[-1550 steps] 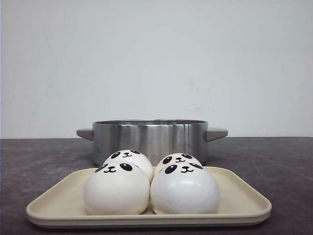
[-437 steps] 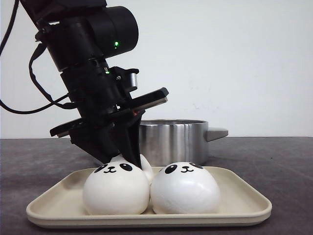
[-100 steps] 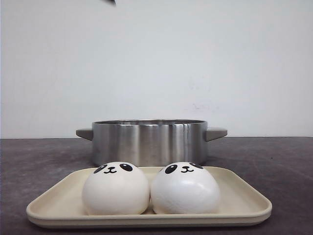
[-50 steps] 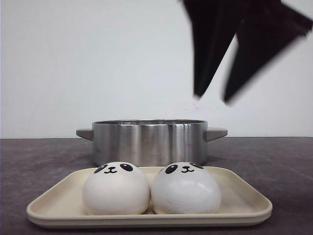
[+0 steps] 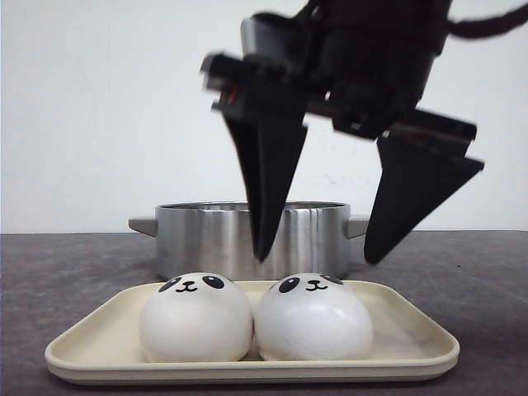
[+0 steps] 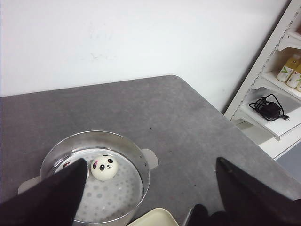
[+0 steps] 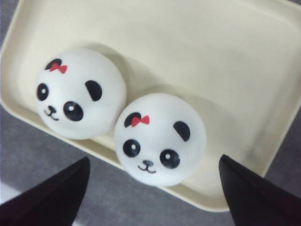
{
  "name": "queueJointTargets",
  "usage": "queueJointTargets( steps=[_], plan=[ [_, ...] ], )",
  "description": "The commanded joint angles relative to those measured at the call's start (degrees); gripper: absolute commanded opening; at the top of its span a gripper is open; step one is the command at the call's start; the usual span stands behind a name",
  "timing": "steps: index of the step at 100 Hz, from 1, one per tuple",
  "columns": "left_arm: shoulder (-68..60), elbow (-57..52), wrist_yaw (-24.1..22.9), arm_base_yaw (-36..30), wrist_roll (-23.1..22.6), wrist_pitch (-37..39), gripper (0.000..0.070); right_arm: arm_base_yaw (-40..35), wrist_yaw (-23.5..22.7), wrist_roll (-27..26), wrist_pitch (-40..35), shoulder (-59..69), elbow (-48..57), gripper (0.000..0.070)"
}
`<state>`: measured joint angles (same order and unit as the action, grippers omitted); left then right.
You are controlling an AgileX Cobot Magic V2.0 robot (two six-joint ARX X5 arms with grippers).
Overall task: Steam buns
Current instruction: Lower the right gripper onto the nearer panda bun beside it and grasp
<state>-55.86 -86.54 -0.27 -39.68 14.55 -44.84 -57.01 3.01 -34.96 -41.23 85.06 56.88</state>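
Two white panda-faced buns sit side by side on a cream tray point(image 5: 412, 346): the left bun point(image 5: 195, 318) and the right bun point(image 5: 312, 318). My right gripper point(image 5: 318, 257) is open, its black fingers spread above the right bun without touching it. The right wrist view shows the gripper point(image 7: 153, 159) astride that bun point(image 7: 160, 139), with the other bun point(image 7: 80, 94) beside it on the tray point(image 7: 235, 56). My left gripper point(image 6: 151, 161) is open and empty, high over the steel pot point(image 6: 146, 174). One bun point(image 6: 104, 168) lies inside; another point(image 6: 66, 165) is mostly hidden by a finger.
The steel pot point(image 5: 247, 235) with side handles stands right behind the tray on the dark grey table. A white wall is at the back. A shelf with bottles point(image 6: 287, 70) and a black cable point(image 6: 268, 106) stands past the table's edge.
My right gripper has come down from the upper right, open, to just above the right bun. The two back buns have left the tray. The left arm has left the front view.
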Motion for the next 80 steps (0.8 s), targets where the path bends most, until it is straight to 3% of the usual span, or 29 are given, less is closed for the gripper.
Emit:
queueJointTargets(
  steps=[1, 23, 27, 31, 40, 80],
  plan=[
    [-0.4, -1.2, -0.2, -0.5, -0.4, 0.2, 0.0511, -0.5, 0.0, -0.6, 0.3, 2.1, 0.4, 0.0553],
    [-0.4, -1.2, -0.2, -0.5, -0.4, -2.0, 0.0511, -0.5, 0.0, -0.5, 1.3, 5.9, 0.4, 0.0550],
    [-0.4, -1.2, -0.2, -0.5, -0.4, -2.3, 0.0511, -0.5, 0.0, -0.5, 1.7, 6.3, 0.4, 0.0521],
    [-0.4, -1.2, -0.2, -0.5, -0.4, -2.4, 0.0511, -0.5, 0.0, -0.5, 1.9, 6.4, 0.4, 0.0425],
    [-0.4, -1.2, -0.2, -0.5, -0.4, -2.5, 0.0511, -0.5, 0.1, -0.4, 2.4, 6.4, 0.4, 0.0000],
    [-0.4, -1.2, -0.2, -0.5, -0.4, -2.4, 0.0511, -1.2, 3.3, 0.1, 1.9, -0.1, 3.6, 0.0011]
  ],
)
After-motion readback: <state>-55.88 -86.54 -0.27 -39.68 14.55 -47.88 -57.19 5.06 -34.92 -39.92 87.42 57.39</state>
